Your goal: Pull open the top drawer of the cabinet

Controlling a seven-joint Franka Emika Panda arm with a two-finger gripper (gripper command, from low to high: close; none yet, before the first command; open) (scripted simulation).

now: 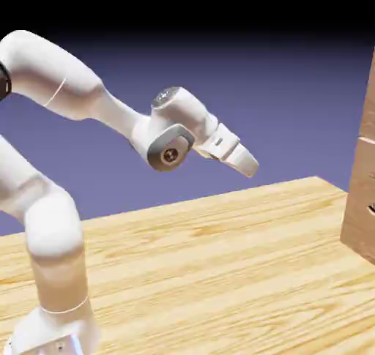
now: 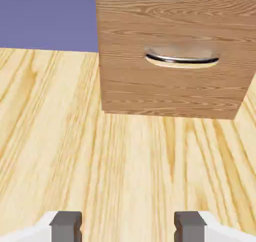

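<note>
Arm bent, wrist angled down twd ext. view's right; fingers (image 2: pixel 66 226) open.

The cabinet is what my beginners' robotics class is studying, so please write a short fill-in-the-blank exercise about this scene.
1. The cabinet stands on a surface of pale yellow ____.
2. Between the fingertips of the gripper there is ____ held.
3. On the front seen in the hand view is one curved, shiny ____.
4. In the exterior view, the cabinet is at the picture's ____ edge.

Missing words: wood; nothing; handle; right

no readable text, no legible labels, brands, numbers or signs
</note>
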